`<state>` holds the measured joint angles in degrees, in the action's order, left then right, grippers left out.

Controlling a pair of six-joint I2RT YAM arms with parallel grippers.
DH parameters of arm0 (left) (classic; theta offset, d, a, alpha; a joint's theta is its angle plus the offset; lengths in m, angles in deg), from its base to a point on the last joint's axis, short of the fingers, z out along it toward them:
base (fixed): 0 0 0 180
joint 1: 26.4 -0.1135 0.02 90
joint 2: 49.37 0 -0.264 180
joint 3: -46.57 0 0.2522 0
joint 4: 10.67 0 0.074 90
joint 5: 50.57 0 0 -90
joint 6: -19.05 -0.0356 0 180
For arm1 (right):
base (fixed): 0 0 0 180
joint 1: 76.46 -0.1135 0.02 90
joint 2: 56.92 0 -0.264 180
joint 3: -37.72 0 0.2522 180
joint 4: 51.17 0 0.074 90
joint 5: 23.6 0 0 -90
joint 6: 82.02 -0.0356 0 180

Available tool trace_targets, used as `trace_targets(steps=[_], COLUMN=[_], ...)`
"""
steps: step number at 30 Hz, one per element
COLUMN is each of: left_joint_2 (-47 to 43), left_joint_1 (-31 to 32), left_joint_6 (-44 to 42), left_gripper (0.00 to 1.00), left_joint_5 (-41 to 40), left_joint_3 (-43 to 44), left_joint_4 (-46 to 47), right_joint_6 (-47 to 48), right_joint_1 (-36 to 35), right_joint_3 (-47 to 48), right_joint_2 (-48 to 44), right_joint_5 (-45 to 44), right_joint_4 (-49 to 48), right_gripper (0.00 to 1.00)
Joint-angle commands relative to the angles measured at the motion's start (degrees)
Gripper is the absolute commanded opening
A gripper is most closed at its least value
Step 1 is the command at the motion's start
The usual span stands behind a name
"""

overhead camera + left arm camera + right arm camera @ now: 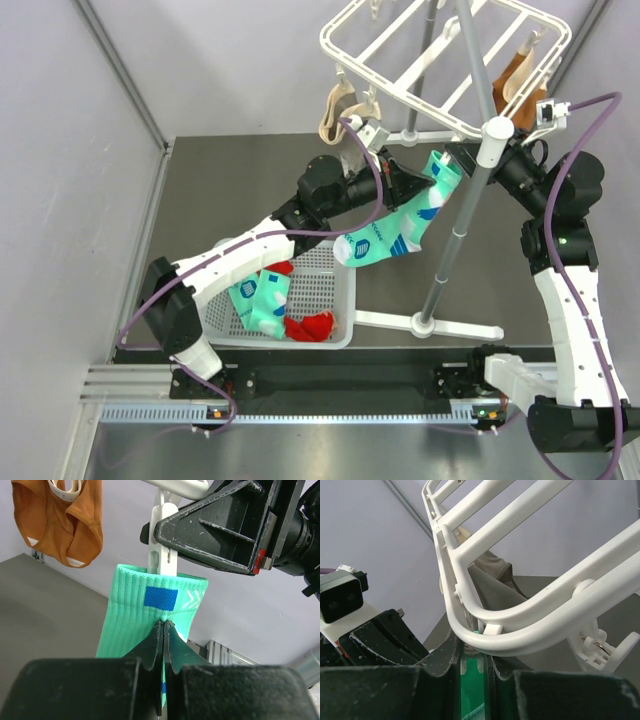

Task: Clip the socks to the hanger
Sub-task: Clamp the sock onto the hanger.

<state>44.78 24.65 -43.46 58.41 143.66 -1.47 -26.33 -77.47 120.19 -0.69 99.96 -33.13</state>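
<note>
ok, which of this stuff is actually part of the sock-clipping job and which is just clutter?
Job: mint-green sock held by the left end effector; hanger; its clip, at the right end effector; second mint-green sock and red socks in the white perforated basket.
Lying about: the basket itself; beige socks and orange-brown briefs, already on the hanger.

My left arm [240, 250] stretches from its base up and to the right, wrist [325, 185] raised. Its jaws are pressed flat together on the sock [132, 617], just below the cuff. My right arm [575, 310] rises steeply, bends at the elbow and reaches left to meet it. Its jaws are drawn in around the clip [165, 565], with only a narrow gap between them. The two sets of jaws sit nearly tip to tip.
</note>
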Motion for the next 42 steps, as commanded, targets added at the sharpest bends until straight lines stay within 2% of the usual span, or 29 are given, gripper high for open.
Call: trace_targets(steps=[1, 18, 27, 42], left_joint_2=[0.1, -0.6, -2.9, -0.9], left_joint_1=[0.2, 0.2, 0.4, 0.5], left_joint_6=[-0.2, -0.1, 0.4, 0.1], left_gripper=[0.00, 0.00, 0.00, 0.00], left_joint_5=[0.0, 0.2, -0.3, 0.1], left_joint_3=[2.9, 0.6, -3.3, 0.9], left_joint_4=[3.1, 2.4, 3.1, 2.5], right_joint_6=[0.2, 0.5, 1.2, 1.3], right_joint_1=[-1.4, -1.4, -1.4, -1.5], right_joint_3=[1.0, 1.8, 2.4, 1.3], right_joint_2=[-1.1, -1.1, -0.9, -1.6], right_joint_5=[2.9, 1.9, 1.4, 2.1], right_joint_4=[-0.2, 0.5, 1.4, 1.6], right_gripper=[0.00, 0.00, 0.00, 0.00])
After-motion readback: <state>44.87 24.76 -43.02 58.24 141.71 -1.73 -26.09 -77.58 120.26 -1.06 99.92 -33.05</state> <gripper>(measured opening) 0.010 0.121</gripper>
